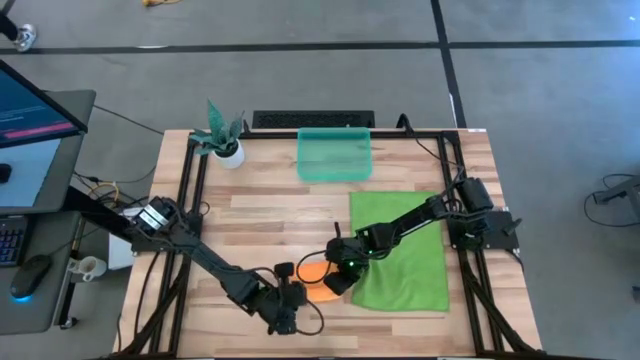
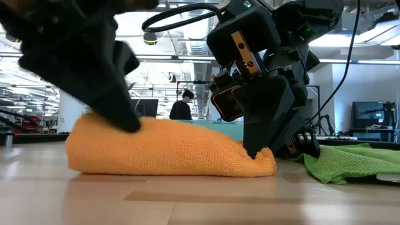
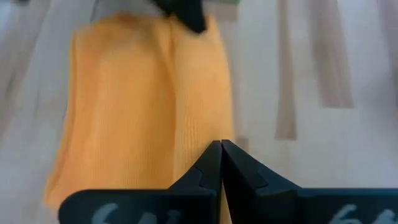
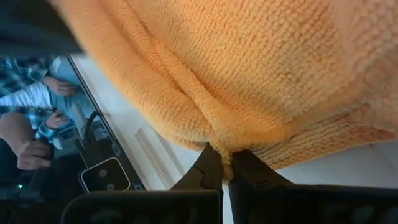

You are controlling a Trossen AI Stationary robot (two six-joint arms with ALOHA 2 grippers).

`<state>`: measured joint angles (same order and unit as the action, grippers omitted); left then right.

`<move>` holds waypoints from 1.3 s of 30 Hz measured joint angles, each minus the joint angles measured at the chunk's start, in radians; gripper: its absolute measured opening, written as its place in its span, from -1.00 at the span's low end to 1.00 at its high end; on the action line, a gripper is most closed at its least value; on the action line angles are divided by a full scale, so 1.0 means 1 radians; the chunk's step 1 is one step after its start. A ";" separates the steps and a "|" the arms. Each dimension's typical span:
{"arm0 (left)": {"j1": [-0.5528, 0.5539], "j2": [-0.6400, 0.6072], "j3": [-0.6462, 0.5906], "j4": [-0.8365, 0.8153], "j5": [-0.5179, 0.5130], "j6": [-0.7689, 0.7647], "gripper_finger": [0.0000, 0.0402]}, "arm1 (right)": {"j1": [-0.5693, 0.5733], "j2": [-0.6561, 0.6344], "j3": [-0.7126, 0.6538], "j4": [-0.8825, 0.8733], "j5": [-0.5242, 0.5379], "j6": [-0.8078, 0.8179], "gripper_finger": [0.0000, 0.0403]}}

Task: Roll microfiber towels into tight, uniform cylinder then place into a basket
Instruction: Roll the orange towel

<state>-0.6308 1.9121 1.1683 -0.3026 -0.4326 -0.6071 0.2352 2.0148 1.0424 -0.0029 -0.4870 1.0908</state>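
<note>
The orange towel lies on the wooden counter as a low, loosely folded bundle, close to the near-left corner of the green towel, which lies spread flat. The basket stands beyond the green towel, well apart from the orange towel, and it looks empty from above. The right gripper is at the end of the orange towel that is next to the green towel, and its fingers are clamped on a small fold of the orange cloth. The left gripper is at the opposite end of the orange towel; its fingers are together, and I cannot tell if any cloth is between them. In my judgement the step in hand is the rolling of the orange towel, and the roll is not yet tight or even. To do it well, both grippers should hold the same edge at the two ends, move at the same speed, and keep a light pull outward so the cloth does not bunch in the middle. The roll should go away from the green towel, so the two cloths do not catch each other.
</note>
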 joint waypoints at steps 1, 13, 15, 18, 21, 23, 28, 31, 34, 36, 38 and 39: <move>0.001 0.000 -0.005 -0.011 -0.005 -0.025 -1.00 | 0.000 0.000 0.000 0.000 0.000 0.000 -0.91; 0.013 -0.004 -0.104 0.019 0.059 -0.227 -1.00 | -0.001 0.001 0.001 0.003 0.002 0.006 -0.84; 0.014 -0.004 -0.104 0.015 0.079 -0.228 -1.00 | -0.001 0.001 0.001 0.007 0.002 0.001 -0.73; 0.014 -0.004 -0.104 0.008 0.086 -0.228 -1.00 | -0.001 0.001 0.000 0.011 0.002 -0.023 -0.54; 0.013 -0.004 -0.103 -0.003 0.089 -0.230 -1.00 | -0.002 -0.001 0.001 0.022 -0.011 -0.051 -0.34; 0.013 -0.003 -0.103 -0.005 0.088 -0.241 -1.00 | -0.007 -0.003 0.000 0.035 -0.031 -0.053 -0.25; 0.012 -0.002 -0.105 -0.010 0.087 -0.247 -1.00 | -0.008 -0.029 -0.003 0.044 -0.004 -0.103 -0.15; 0.012 -0.002 -0.105 -0.011 0.087 -0.247 -1.00 | -0.009 -0.060 -0.005 0.007 0.021 -0.122 -0.16; 0.011 -0.002 -0.106 -0.017 0.088 -0.247 -1.00 | -0.010 -0.096 -0.005 -0.025 0.046 -0.134 -0.18; 0.011 -0.001 -0.106 -0.017 0.088 -0.247 -1.00 | -0.010 -0.127 -0.005 -0.043 0.056 -0.150 -0.19; 0.011 -0.001 -0.106 -0.018 0.088 -0.247 -1.00 | -0.009 -0.155 -0.003 -0.044 0.069 -0.166 -0.20; 0.011 -0.001 -0.106 -0.018 0.088 -0.247 -1.00 | -0.008 -0.173 -0.004 -0.057 0.080 -0.182 -0.20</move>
<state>-0.6197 1.9110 1.0618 -0.3202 -0.3447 -0.8539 0.2271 1.8416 1.0386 -0.0598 -0.4071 0.9093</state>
